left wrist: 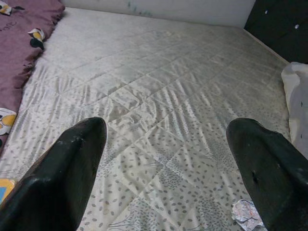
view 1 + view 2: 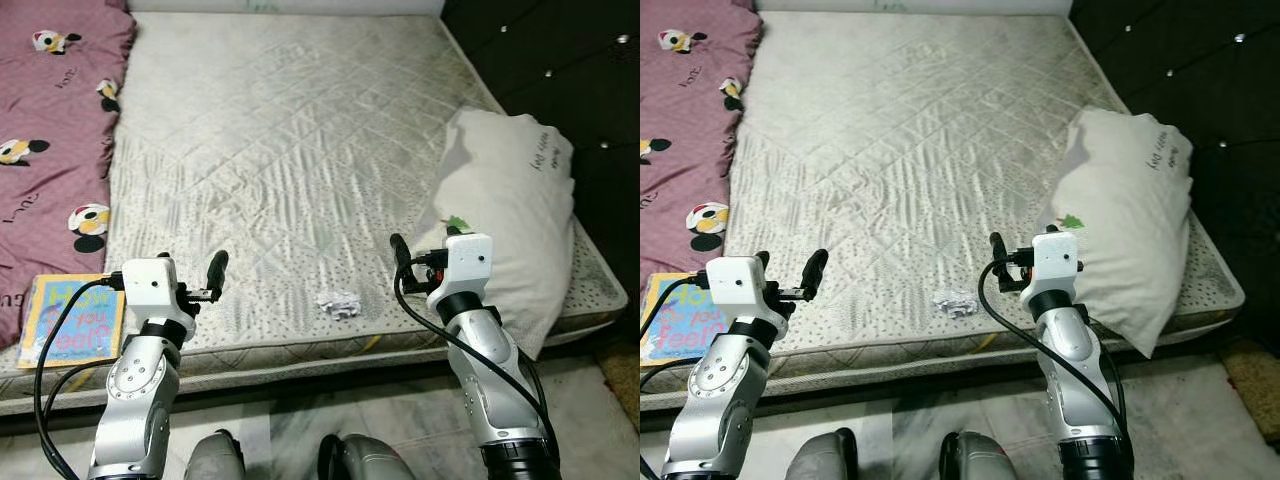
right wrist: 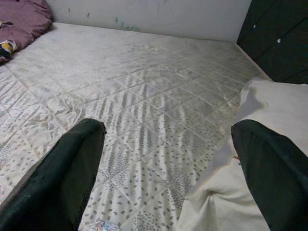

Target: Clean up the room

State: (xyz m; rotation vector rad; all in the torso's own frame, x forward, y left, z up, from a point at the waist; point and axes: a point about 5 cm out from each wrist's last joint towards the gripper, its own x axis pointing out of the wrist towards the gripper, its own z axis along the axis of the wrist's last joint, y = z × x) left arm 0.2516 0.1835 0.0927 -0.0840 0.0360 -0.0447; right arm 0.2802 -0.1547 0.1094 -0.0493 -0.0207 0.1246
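Note:
A crumpled white paper scrap (image 2: pixel 338 304) lies on the bare quilted mattress (image 2: pixel 290 130) near its front edge, between my two arms. My left gripper (image 1: pixel 166 132) hovers open over the front left of the mattress, one black finger (image 2: pixel 217 271) pointing toward the far side. My right gripper (image 3: pixel 168 130) is open too, just left of a white pillow (image 2: pixel 510 210), with the scrap (image 3: pixel 103 225) below and to the left of it. A colourful children's book (image 2: pixel 72 318) rests at the mattress's front left corner.
A pink cartoon-print blanket (image 2: pixel 50 130) covers the left side of the bed. A black padded panel (image 2: pixel 560 60) runs along the right. Marble floor (image 2: pixel 300 430) lies between me and the bed's front edge.

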